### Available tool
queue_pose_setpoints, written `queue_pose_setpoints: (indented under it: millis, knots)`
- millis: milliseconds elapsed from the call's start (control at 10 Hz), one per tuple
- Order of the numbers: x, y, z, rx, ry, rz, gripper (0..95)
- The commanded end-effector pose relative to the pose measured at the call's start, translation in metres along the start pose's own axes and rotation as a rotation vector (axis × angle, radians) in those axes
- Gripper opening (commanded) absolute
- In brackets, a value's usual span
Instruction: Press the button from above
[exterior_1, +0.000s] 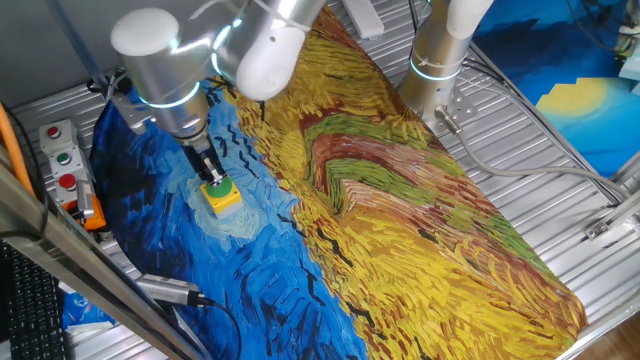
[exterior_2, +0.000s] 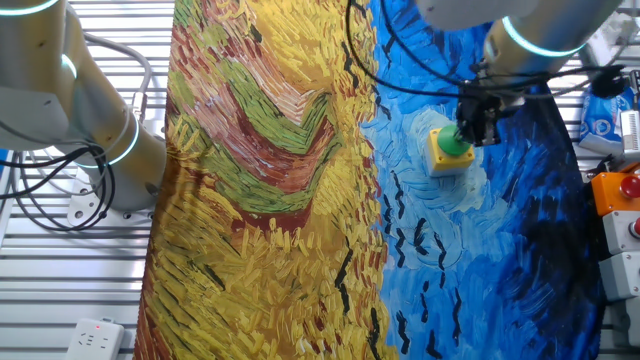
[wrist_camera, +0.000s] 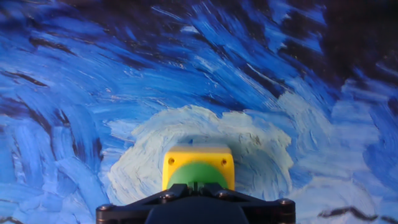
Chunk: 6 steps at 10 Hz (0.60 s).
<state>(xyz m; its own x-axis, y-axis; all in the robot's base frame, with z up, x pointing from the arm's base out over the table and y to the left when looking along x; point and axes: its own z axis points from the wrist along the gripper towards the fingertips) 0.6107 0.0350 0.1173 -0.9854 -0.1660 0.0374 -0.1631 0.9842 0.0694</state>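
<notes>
In the hand view, the dark body of the gripper (wrist_camera: 196, 208) is filling the bottom edge of the frame, with the button (wrist_camera: 198, 173) sitting directly beyond it, its green dome partly hidden behind the gripper and its square yellow base showing above. The button is resting on a pale swirl in the blue part of the painted cloth (wrist_camera: 93, 93) that is covering the worktop.

From one fixed view, the gripper (exterior_1: 211, 172) is hanging straight down over the button (exterior_1: 221, 192), its tips meeting the green dome or sitting just above it; contact cannot be confirmed. The jaws are closed.

The other fixed view is showing the same stance, the gripper (exterior_2: 471, 128) standing over the button (exterior_2: 450, 150), with the cloth (exterior_2: 270, 200) turning from blue to yellow, green and red farther across.

Beyond the cloth's blue edge, a grey control box (exterior_1: 62, 160) with small red and green buttons is lying on the slatted metal worktop (exterior_1: 540, 150). The robot arm's base (exterior_1: 436, 60) is standing at the far side.
</notes>
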Motion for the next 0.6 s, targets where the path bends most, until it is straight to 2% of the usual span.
queue_pose_setpoints:
  millis: [100, 600]
  knots:
    - [0.0025, 0.0042, -0.0708, -0.020, 0.082, 0.038, 0.0]
    - [0.0019, 0.0034, -0.0684, -0.022, 0.086, 0.047, 0.0]
